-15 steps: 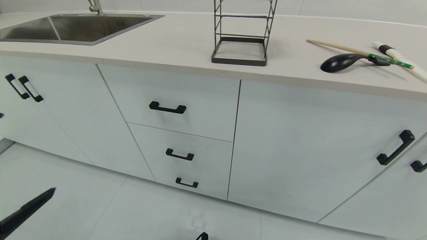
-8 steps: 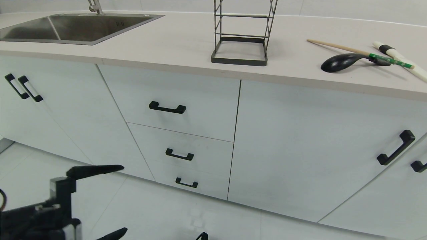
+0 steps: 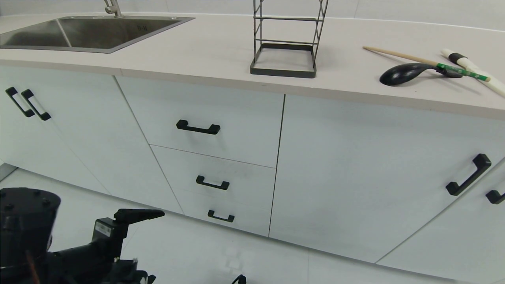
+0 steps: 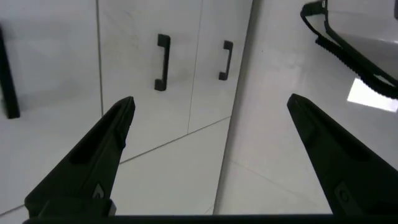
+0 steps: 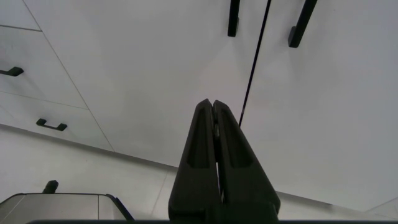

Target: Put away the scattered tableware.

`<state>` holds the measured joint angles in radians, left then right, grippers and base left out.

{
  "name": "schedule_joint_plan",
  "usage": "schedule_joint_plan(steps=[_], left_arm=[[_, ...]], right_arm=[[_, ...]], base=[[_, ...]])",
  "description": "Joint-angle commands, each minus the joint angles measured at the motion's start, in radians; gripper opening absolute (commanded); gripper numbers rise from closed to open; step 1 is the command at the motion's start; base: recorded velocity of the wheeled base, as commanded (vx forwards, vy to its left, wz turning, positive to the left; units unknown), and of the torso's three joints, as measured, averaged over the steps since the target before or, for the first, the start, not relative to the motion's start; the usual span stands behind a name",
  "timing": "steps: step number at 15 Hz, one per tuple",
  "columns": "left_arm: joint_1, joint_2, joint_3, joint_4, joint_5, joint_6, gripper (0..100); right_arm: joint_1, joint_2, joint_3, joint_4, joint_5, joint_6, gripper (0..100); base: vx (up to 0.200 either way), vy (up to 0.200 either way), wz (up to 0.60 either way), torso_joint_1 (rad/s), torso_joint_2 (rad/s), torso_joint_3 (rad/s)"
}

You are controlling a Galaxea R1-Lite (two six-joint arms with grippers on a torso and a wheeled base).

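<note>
- Currently the countertop (image 3: 197, 51) holds the black ladle (image 3: 398, 75) and wooden stick (image 3: 394, 55) at its right end, well apart from both arms; a sloppy reach could sweep them off.
- Wire rack (image 3: 283, 73) could tip if bumped.
- Left gripper (image 4: 211, 106) spread; right gripper (image 5: 212, 106) pressed together, so it can't grasp until it opens.

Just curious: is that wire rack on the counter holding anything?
Empty, as far as shown: bare counter inside the wire rack; the black spoon lies apart.

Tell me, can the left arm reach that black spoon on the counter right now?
Probably not yet. The left gripper hangs open well above the floor on the robot's left, while the black spoon lies on the countertop far to the right. Nothing blocks it; it looks too far.
</note>
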<state>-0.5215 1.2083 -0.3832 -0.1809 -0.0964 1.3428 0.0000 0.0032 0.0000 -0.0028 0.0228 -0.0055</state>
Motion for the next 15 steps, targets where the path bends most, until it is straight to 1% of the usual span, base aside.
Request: schedule_joint_plan(steps=[1, 2, 3, 4, 5, 6, 7, 8, 9, 10, 13, 14, 15], left_arm=[[-0.009, 0.157, -0.037, -0.025, 0.01, 0.003, 100], [-0.009, 0.223, -0.011, -0.042, 0.006, -0.014, 100], [0.0, 0.258, 0.018, -0.085, 0.01, -0.031, 100], [0.009, 0.293, 0.046, -0.147, 0.01, -0.034, 100], [0.032, 0.343, 0.053, -0.227, 0.009, -0.036, 100], [0.044, 0.378, 0.053, -0.281, 0.006, -0.034, 100], [0.057, 0.468, 0.05, -0.407, 0.004, -0.036, 100], [0.063, 0.502, 0.052, -0.448, 0.006, -0.036, 100], [0.07, 0.579, 0.053, -0.529, 0.007, -0.031, 100], [0.072, 0.614, 0.047, -0.56, 0.007, -0.033, 100], [0.072, 0.631, 0.023, -0.577, 0.007, -0.036, 100], [0.072, 0.626, -0.01, -0.572, 0.006, -0.036, 100], [0.072, 0.637, -0.057, -0.562, -0.011, -0.02, 100]], right_arm=[[0.0, 0.001, -0.002, 0.0, 0.0, -0.001, 0], [0.0, 0.001, 0.0, 0.0, 0.0, -0.001, 0], [0.0, 0.001, 0.0, 0.0, 0.0, 0.001, 0], [0.0, 0.001, 0.0, 0.0, 0.0, -0.001, 0], [0.0, 0.001, 0.0, 0.0, 0.0, -0.001, 0], [0.0, 0.001, 0.0, 0.0, 0.0, -0.001, 0], [0.0, 0.001, -0.002, 0.0, 0.0, 0.001, 0], [0.0, 0.001, 0.0, 0.0, 0.0, -0.001, 0], [0.0, 0.001, 0.0, 0.0, 0.0, -0.001, 0], [0.0, 0.001, 0.0, 0.0, 0.0, -0.001, 0], [0.0, 0.001, 0.0, 0.0, 0.0, -0.001, 0], [0.0, 0.0, 0.0, 0.0, 0.0, -0.001, 0], [0.0, 0.0, -0.002, 0.0, 0.0, -0.001, 0]], base=[[0.0, 0.0, 0.0, 0.0, 0.0, 0.0], [0.0, 0.0, 0.0, 0.0, 0.0, 0.0], [0.0, 0.0, 0.0, 0.0, 0.0, 0.0], [0.0, 0.0, 0.0, 0.0, 0.0, 0.0], [0.0, 0.0, 0.0, 0.0, 0.0, 0.0], [0.0, 0.0, 0.0, 0.0, 0.0, 0.0], [0.0, 0.0, 0.0, 0.0, 0.0, 0.0], [0.0, 0.0, 0.0, 0.0, 0.0, 0.0], [0.0, 0.0, 0.0, 0.0, 0.0, 0.0], [0.0, 0.0, 0.0, 0.0, 0.0, 0.0], [0.0, 0.0, 0.0, 0.0, 0.0, 0.0], [0.0, 0.0, 0.0, 0.0, 0.0, 0.0], [0.0, 0.0, 0.0, 0.0, 0.0, 0.0]])
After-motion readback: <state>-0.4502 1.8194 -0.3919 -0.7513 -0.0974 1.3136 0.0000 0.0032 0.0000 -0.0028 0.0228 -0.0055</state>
